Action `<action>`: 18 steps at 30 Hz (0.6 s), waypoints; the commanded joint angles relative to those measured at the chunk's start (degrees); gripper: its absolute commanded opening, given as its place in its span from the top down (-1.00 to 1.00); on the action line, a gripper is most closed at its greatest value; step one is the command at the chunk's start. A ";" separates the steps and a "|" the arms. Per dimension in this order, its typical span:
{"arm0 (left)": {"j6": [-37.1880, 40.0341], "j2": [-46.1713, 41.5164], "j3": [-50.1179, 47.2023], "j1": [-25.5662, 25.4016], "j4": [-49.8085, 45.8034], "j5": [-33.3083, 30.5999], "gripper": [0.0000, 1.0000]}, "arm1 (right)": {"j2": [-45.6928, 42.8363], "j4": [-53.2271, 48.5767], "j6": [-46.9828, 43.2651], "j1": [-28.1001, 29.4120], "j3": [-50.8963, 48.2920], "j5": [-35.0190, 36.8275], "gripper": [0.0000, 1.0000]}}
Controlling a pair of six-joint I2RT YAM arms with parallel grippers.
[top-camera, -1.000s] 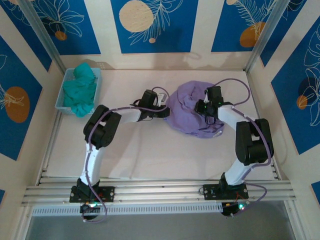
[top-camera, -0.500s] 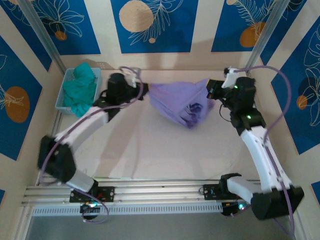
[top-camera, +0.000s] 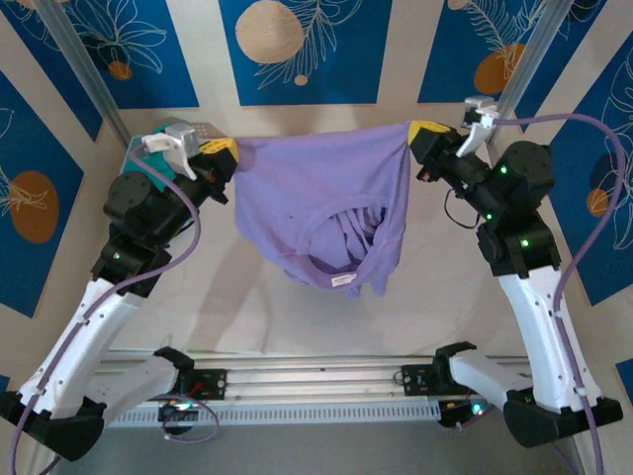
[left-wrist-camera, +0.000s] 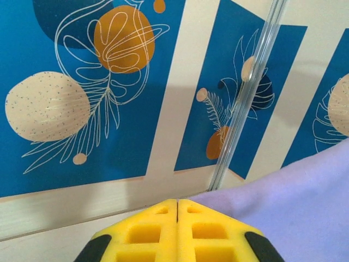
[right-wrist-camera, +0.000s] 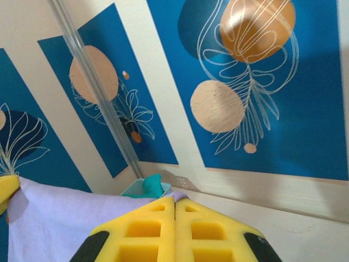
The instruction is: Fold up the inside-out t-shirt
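Left pincer (top-camera: 224, 148): raised at the far left. Its two yellow fingers are pressed fully together, with no gap between them in the left wrist view. It clamps the upper left corner of the t-shirt (top-camera: 326, 188).

Right pincer (top-camera: 427, 131): raised at the far right. Its yellow fingers are likewise pressed flat against each other in the right wrist view. It clamps the upper right corner of the same t-shirt.

T-shirt: light purple. Its top edge is stretched nearly straight between the two pincers, across the far middle of the scene. The body hangs down below that edge, above the table (top-camera: 227, 297). The lower part is bunched in folds, and a small white label (top-camera: 343, 280) sits near the bottom edge. It cannot be told whether the lowest fold touches the table.

T-shirt, wrist views: purple cloth spreads to the right of the left pincer's fingers (left-wrist-camera: 294, 207). It also spreads to the left of the right pincer's fingers (right-wrist-camera: 60, 218).

Teal cloth (right-wrist-camera: 151, 184): a crumpled heap at the far left, well apart from the t-shirt.

Posts: a metal upright at the far left (top-camera: 89, 74) and another at the far right (top-camera: 529, 59).

Count: two arms, two pincers, one t-shirt, one teal cloth, two posts, one table.
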 commanded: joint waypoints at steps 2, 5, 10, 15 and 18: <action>-0.46 3.90 -1.86 -0.25 -0.42 -3.66 1.00 | 7.52 2.48 2.38 1.31 0.57 0.57 1.00; -1.15 13.08 -2.04 -0.02 1.46 -7.82 1.00 | 19.23 4.76 4.11 1.88 1.99 2.06 1.00; 1.63 40.05 12.23 3.01 -2.33 -15.93 0.42 | 49.61 -14.78 1.47 0.29 26.07 1.61 0.38; 1.47 47.84 16.60 5.45 -11.54 -11.83 -0.17 | 51.98 -18.18 -3.21 -0.19 20.21 1.75 0.01; -2.96 38.14 -0.64 5.36 -1.97 -6.29 -0.30 | 45.04 -17.87 -3.55 0.53 7.01 4.21 -0.06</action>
